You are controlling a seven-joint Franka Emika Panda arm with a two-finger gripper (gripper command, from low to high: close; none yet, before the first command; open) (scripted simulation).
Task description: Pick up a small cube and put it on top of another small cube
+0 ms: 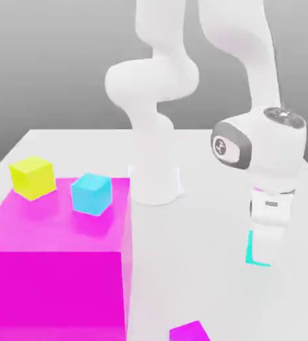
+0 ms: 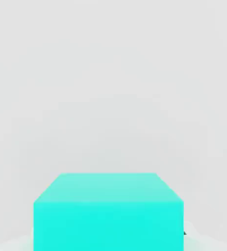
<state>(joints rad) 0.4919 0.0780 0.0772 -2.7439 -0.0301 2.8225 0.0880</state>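
Note:
A small turquoise cube (image 1: 251, 250) is held in my gripper above the white table at the exterior view's right, with most of it hidden behind my hand. My gripper (image 1: 265, 241) has closed on it and lifted it. In the hand view the turquoise cube (image 2: 108, 211) looms large and close, its top face and one side showing. A sky-blue cube (image 1: 91, 194) and a yellow cube (image 1: 32, 177) sit apart from each other on top of the big magenta block (image 1: 56, 273) at the exterior view's left.
The robot's white base (image 1: 155, 180) stands mid-table behind the work area. A small magenta piece (image 1: 189, 331) lies at the front edge. Bare white table (image 1: 196, 266) stretches between the magenta block and my hand.

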